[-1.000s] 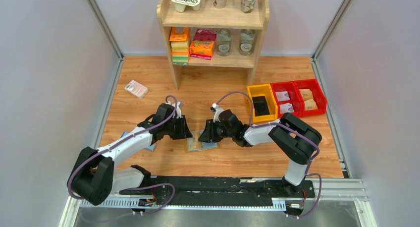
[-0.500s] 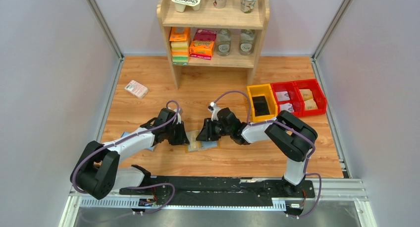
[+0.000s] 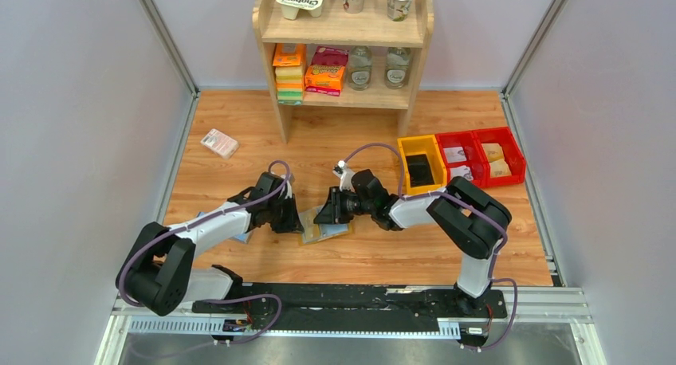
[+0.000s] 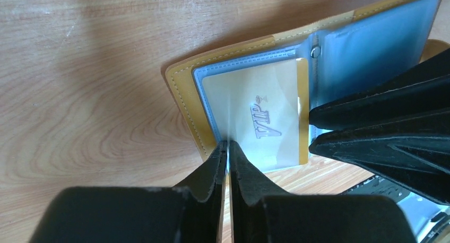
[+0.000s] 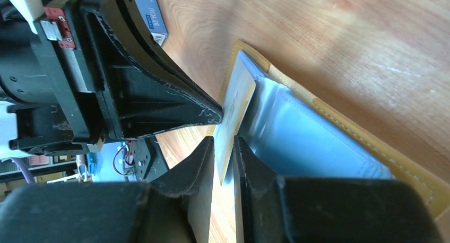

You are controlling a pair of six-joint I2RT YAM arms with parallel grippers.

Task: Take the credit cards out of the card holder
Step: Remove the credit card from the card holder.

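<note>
The right gripper (image 5: pixel 224 147) is pinched on the free edge of the card (image 5: pixel 238 102), which stands partly out of its blue sleeve. The left gripper (image 4: pixel 228 153) is pressed together on the near edge of the holder (image 4: pixel 185 102). The holder lies open on the table (image 3: pixel 359 142) between the two arms, and the two sets of fingertips are almost touching across it.

The step in hand appears to be drawing the card clear. It would go best as a low, straight pull along the line of the sleeve's mouth, with the left gripper anchoring the holder so that it does not drag along. The card is thin and slick, so a twist could slip it from the pads.

The sleeve's stitched seam may catch a card corner. The left fingers sit just beside the card, so the pull should lead away from them. Bare wood lies open toward the right arm's side. The bin (image 3: pixel 418 142) is well apart, and the blue bar (image 5: pixel 151 15) lies behind the left gripper, out of the path
</note>
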